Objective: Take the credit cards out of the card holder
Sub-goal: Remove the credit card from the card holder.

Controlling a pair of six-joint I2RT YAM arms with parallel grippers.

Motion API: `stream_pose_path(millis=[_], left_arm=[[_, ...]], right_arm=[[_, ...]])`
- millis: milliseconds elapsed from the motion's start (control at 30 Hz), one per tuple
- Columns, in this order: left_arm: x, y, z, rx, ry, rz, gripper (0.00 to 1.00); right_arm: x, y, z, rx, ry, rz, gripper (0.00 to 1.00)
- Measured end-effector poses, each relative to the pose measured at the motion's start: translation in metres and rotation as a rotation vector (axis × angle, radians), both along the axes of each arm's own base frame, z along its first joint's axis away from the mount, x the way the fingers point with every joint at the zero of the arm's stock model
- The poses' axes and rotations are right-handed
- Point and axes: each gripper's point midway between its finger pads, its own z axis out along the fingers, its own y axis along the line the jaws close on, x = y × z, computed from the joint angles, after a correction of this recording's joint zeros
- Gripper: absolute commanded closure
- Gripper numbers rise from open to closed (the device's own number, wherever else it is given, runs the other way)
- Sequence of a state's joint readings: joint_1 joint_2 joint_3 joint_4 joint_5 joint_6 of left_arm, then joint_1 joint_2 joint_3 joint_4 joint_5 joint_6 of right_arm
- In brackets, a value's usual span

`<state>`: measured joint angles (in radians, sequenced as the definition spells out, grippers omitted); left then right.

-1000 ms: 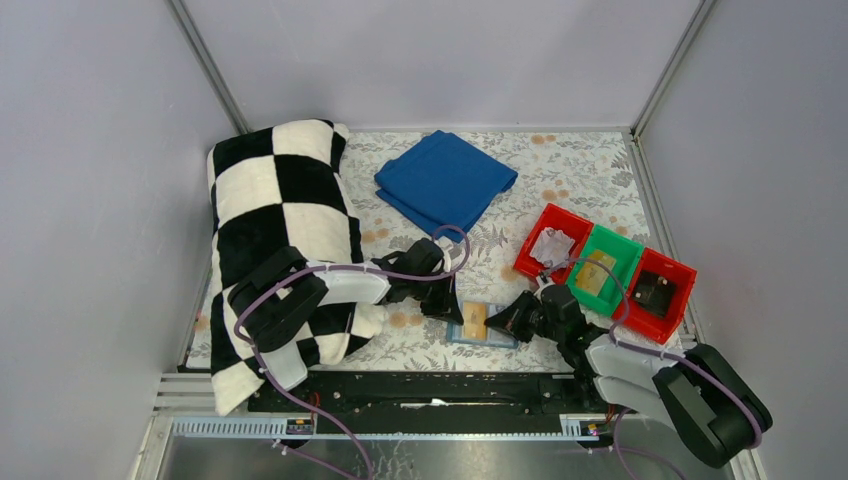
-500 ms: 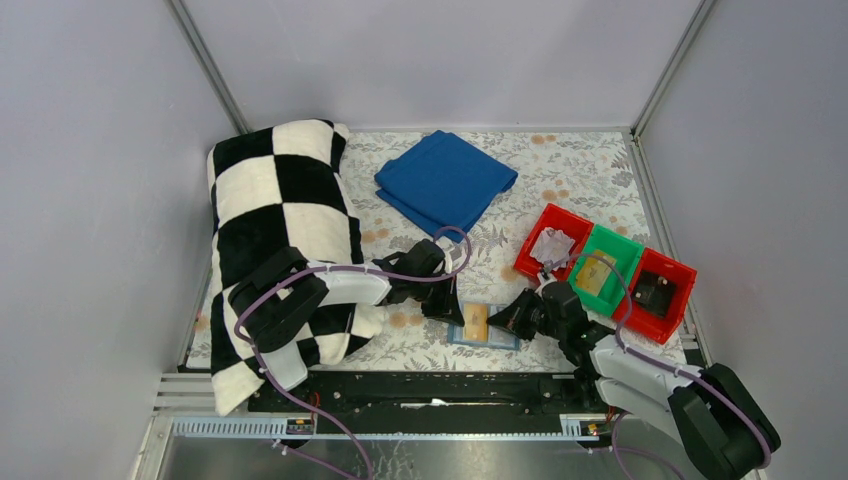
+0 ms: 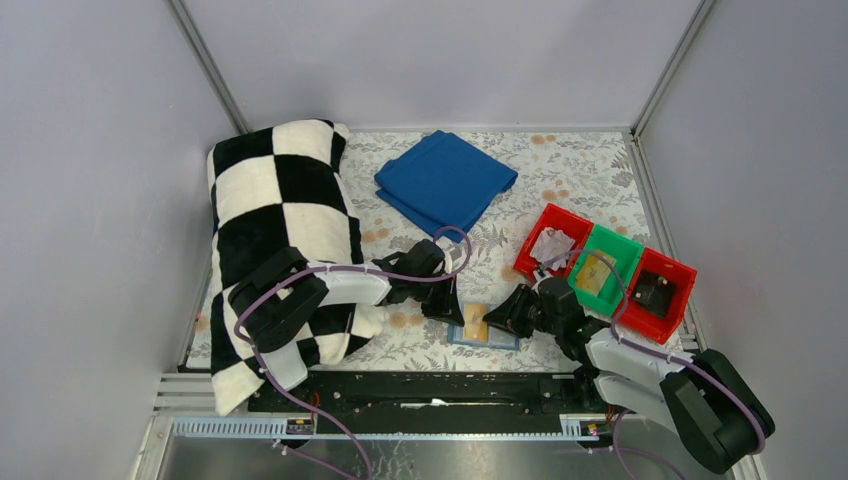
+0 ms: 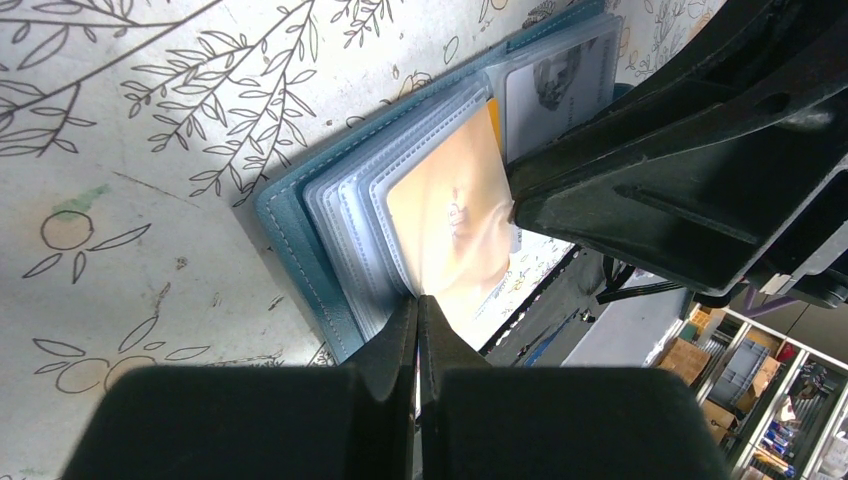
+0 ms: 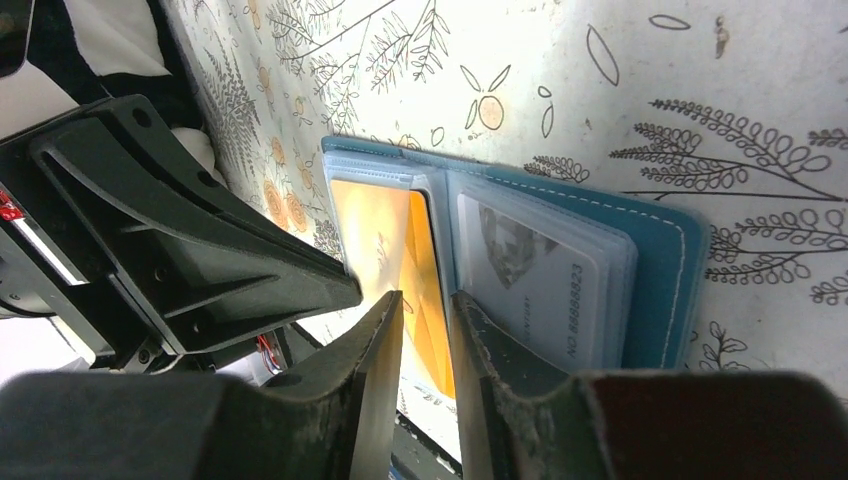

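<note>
**Both grippers at the open card holder**

Floral-print table [image 3: 585, 165], grey walls round it. Card holder [image 5: 662, 262], teal, lies open and flat near the front edge, between the two arms.

- Left page: yellowish card [image 4: 450, 200] in a clear sleeve.
- Right page: whitish-grey card [image 5: 530, 272], sleeved, faint print.
- Left gripper [image 4: 417, 312]: fingers pressed together, tips at the yellowish card's edge. Cannot tell whether anything is pinched.
- Right gripper [image 5: 425, 305]: fingers a narrow slit apart, the yellowish card showing through the gap.

Folded blue cloth [image 3: 445, 180] at the back. Checkered blanket [image 3: 280, 190] on the left. Red and green bins [image 3: 600, 268] on the right.
</note>
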<state>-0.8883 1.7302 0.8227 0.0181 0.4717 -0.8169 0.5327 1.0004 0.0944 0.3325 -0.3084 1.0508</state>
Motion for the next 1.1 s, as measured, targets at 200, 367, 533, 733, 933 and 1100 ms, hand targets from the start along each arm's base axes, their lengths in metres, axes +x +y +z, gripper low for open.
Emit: stream_pose_path(millis=[200,367,533,733,933,1100], left_arm=[[-0.0010,-0.0011,-0.0014,-0.005,0.006,-0.007,1.00],[-0.0009,-0.0015,-0.0017,-0.014,0.022,-0.013,1.00],[-0.0011,-0.0005,-0.0017,-0.009,0.034,-0.015,1.00],[-0.0011,-0.0009,-0.0023,-0.003,0.049,-0.025,1.00],[-0.0010,-0.0012,-0.0023,-0.005,0.054,-0.041,1.00],[-0.0009,-0.0013,-0.0023,-0.002,0.053,-0.049,1.00]], right_arm=[[0.0010,0.0014,-0.0015,0.002,0.002,0.003,0.67],[0.0013,0.0042,-0.0023,0.018,0.008,0.013,0.71],[0.0025,0.0056,-0.0034,0.035,0.011,0.011,0.79],[0.0018,0.0041,-0.0052,0.051,0.014,-0.006,0.80],[0.0024,0.0053,-0.0030,0.066,0.009,-0.008,0.72],[0.0023,0.0062,-0.0019,0.074,0.002,-0.003,0.66]])
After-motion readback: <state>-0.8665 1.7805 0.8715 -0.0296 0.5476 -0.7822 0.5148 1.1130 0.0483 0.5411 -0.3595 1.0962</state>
